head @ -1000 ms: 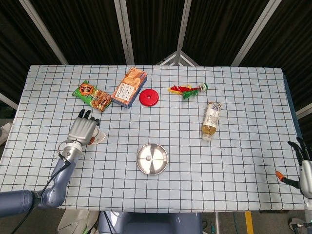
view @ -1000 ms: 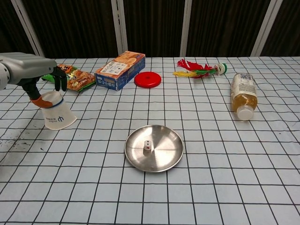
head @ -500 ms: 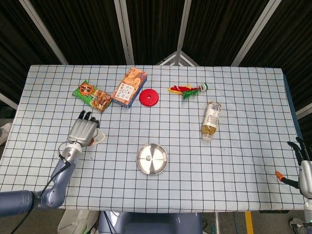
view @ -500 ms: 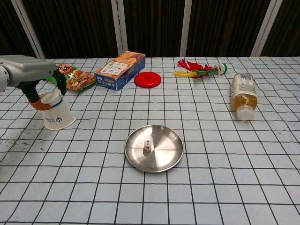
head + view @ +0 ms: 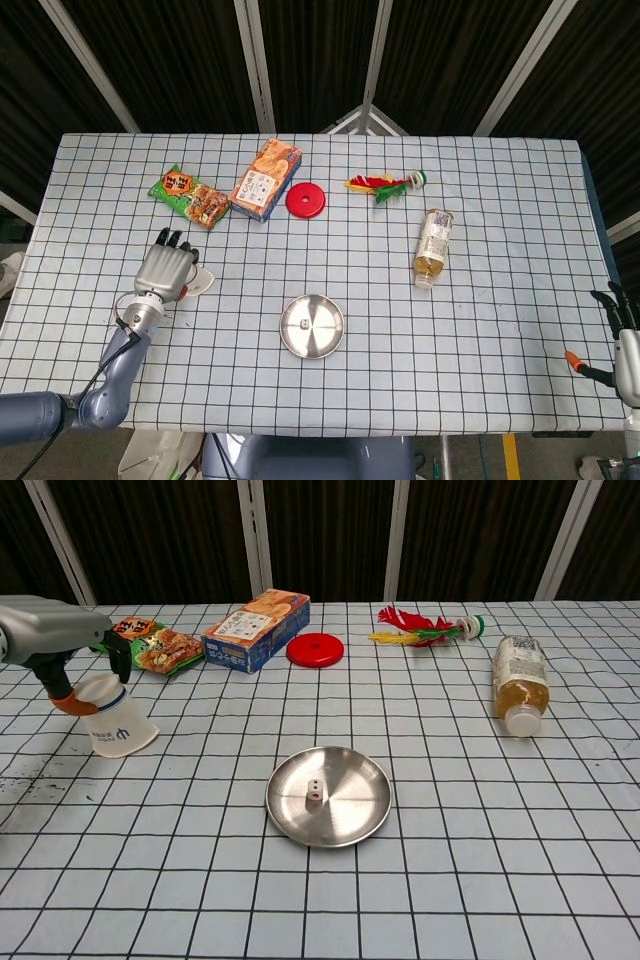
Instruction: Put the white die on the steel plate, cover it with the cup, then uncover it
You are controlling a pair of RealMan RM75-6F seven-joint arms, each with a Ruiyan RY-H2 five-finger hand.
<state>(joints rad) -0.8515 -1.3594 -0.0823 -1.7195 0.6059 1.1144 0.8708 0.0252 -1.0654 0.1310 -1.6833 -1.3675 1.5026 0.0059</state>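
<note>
The white die (image 5: 313, 796) lies near the middle of the steel plate (image 5: 365, 815), uncovered; from the head view the die (image 5: 302, 323) is a small speck on the plate (image 5: 330, 337). My left hand (image 5: 165, 270) grips the white paper cup (image 5: 118, 725) by its narrow end, well left of the plate. The cup is tilted, mouth down and to the right, close to the tablecloth. In the chest view the left hand (image 5: 62, 652) sits at the left edge. My right hand (image 5: 625, 350) hangs off the table's right front corner, fingers apart, holding nothing.
Along the far side lie a snack packet (image 5: 150, 648), a cracker box (image 5: 256, 630), a red lid (image 5: 315, 649) and a feathered shuttlecock toy (image 5: 425, 632). A drink bottle (image 5: 520, 683) lies on its side to the right of the plate.
My left hand has carried the cup a little further left and away from the plate. The die, the plate and the right hand have stayed put.
</note>
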